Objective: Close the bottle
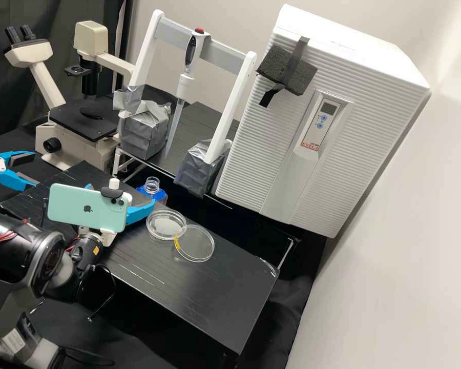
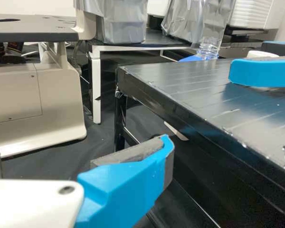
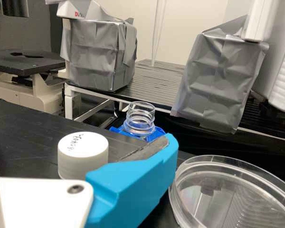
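Bottle: clear, uncapped, upright in a blue holder at the far edge of the black surface
Cap: white, upright, just beside the right end effector, near the bottle
Right end effector: low over the surface, short of the bottle; apart
Left end effector: off the surface's left side, apart, holding nothing
Petri dishes: 2, clear, overlapping, near the bottle
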Available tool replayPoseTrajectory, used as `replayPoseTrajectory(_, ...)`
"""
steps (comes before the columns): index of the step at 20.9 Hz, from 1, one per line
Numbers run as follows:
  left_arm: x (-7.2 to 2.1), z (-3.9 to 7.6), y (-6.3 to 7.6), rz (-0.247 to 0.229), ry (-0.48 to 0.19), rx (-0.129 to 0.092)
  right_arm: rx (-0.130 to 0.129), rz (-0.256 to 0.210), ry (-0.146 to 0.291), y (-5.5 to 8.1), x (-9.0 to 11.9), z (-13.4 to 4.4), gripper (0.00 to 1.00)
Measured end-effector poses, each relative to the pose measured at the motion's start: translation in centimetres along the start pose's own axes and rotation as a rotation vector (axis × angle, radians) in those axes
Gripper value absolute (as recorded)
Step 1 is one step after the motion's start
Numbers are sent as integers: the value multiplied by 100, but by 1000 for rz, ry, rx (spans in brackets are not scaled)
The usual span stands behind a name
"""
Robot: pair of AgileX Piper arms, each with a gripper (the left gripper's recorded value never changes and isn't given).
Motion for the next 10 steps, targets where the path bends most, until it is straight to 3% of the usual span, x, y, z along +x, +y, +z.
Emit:
replayPoseTrajectory(4, 0, 0, 0, 0, 0, 0, 0, 0, 0, 0, 0, 0, 100)
replayPoseTrajectory(5, 0, 0, 0, 0, 0, 0, 0, 0, 0, 0, 0, 0, 0)
replayPoseTrajectory(10, 0, 0, 0, 0, 0, 0, 0, -1, -1, -3, -3, 2, 0)
